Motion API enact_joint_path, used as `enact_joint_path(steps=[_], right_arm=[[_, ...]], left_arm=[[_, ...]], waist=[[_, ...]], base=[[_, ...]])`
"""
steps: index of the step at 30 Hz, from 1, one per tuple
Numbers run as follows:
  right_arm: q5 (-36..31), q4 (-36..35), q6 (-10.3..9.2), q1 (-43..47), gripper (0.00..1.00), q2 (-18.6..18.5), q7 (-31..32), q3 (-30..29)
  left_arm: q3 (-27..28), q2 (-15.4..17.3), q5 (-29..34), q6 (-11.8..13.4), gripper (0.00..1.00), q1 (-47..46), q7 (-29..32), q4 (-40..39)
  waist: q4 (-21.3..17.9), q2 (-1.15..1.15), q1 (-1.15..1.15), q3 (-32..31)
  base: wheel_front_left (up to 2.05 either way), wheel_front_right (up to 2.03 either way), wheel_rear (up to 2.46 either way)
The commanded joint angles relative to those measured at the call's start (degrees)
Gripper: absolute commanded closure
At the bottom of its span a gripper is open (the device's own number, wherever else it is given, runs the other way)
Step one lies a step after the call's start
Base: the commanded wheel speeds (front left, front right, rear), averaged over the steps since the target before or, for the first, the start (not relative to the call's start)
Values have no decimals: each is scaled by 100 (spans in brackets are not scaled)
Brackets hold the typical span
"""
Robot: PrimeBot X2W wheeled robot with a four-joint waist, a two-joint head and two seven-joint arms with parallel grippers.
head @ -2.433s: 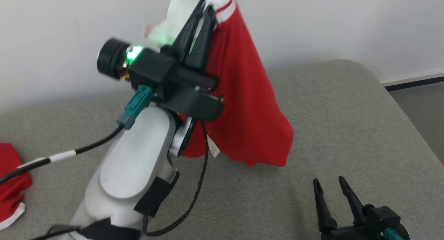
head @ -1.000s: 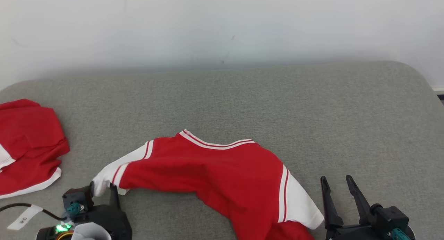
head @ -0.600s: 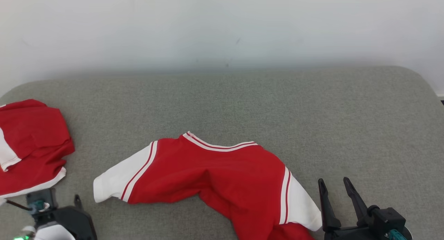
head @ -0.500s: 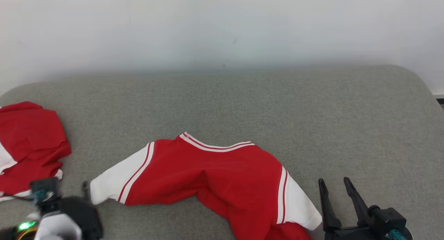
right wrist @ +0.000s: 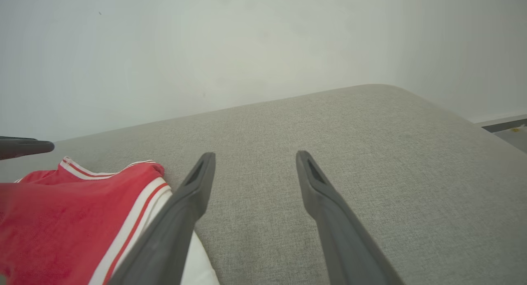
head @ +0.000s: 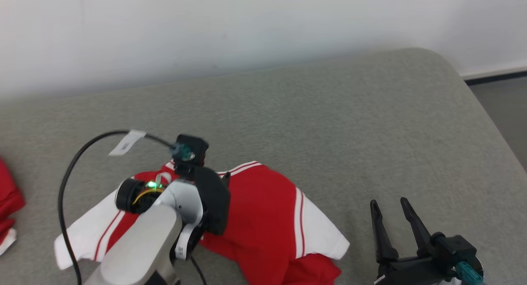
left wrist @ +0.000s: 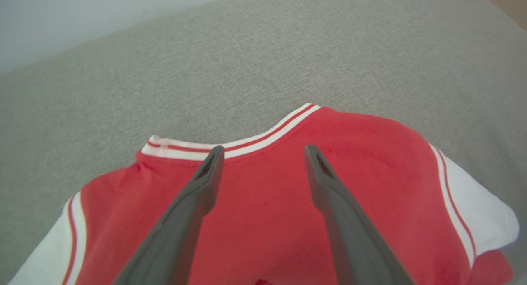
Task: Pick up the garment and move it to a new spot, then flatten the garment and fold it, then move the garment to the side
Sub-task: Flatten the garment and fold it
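Observation:
The garment (head: 267,211), a red shirt with white striped sleeves, lies crumpled on the grey cushion (head: 329,124). My left arm (head: 164,219) reaches over its left half. In the left wrist view my left gripper (left wrist: 263,149) stands open just above the red cloth (left wrist: 370,161), fingertips near the striped collar (left wrist: 255,137), nothing between them. My right gripper (head: 389,202) is open at the lower right, to the right of the garment's white sleeve (head: 321,231). The right wrist view has that gripper (right wrist: 255,154) over bare cushion, with the garment (right wrist: 61,219) on its left.
A second red garment (head: 8,202) lies at the cushion's left edge. A white wall (head: 247,25) runs behind the cushion. The cushion's rounded right edge drops to the floor (head: 502,112). A black cable (head: 70,169) loops from my left wrist.
My left gripper has let go of the white sleeve, opened, and swung from the lower left to over the collar. The head camera has turned. My right gripper has stayed put.

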Motion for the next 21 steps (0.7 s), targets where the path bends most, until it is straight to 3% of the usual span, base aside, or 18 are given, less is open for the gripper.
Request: enact_joint_path(steps=[1, 10, 20, 21], right_arm=[[42, 11, -12, -89, 0, -2, -10, 20], [259, 88, -12, -253, 0, 0, -54, 112], [391, -2, -12, -299, 0, -1, -57, 83], [408, -9, -12, -305, 0, -1, -57, 82]], left_arm=[[-26, -85, 73, -37, 0, -222, 36, 186], [-244, -431, 255, -112, 0, -1254, 414, 1622], [-462, -545, 251, -265, 0, -1558, 832, 2533], [-484, -553, 243, -297, 9, -1544, 858, 2579]], waist=[[-534, 0, 0, 315], [-1273, 0, 0, 730], [-1433, 0, 0, 908], [-1422, 0, 0, 917]], base=[[0, 0, 0], [0, 0, 0], [0, 0, 0], [0, 0, 0]])
